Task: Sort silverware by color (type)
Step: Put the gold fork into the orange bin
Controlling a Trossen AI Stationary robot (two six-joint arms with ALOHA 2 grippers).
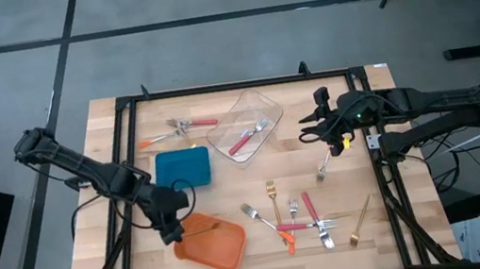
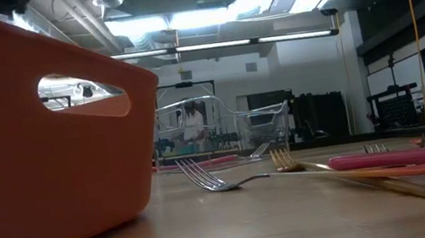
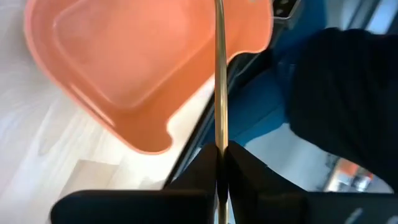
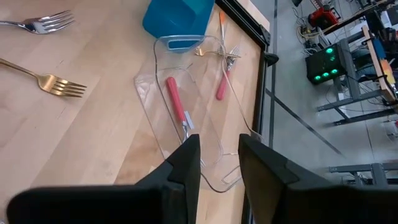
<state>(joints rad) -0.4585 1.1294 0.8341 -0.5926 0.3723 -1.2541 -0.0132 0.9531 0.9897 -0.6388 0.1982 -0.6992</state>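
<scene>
1. The left gripper had its jaws clamped on a gold fork, whose thin shaft ran straight out from between them.
2. Just beyond those jaws lay the orange container, with the held fork reaching over it; the jaws hung at that container's edge near the table's left front.
3. Farther out from the left jaws stood the blue container, and past it a red-handled fork lay on the table with another fork beside it.
4. The right gripper showed its jaws a little apart with nothing between them.
5. Directly ahead of the right jaws sat the clear container with a second red-handled fork inside it.
6. Near the right jaws, toward the table's front, a fork with a yellow-orange handle lay on the wood.
7. Well apart from both pairs of jaws, at the table's front, a loose cluster of forks lay: gold, red-handled and orange-handled, some crossing one another.
8. One more gold fork lay alone just to the right of that cluster.
</scene>
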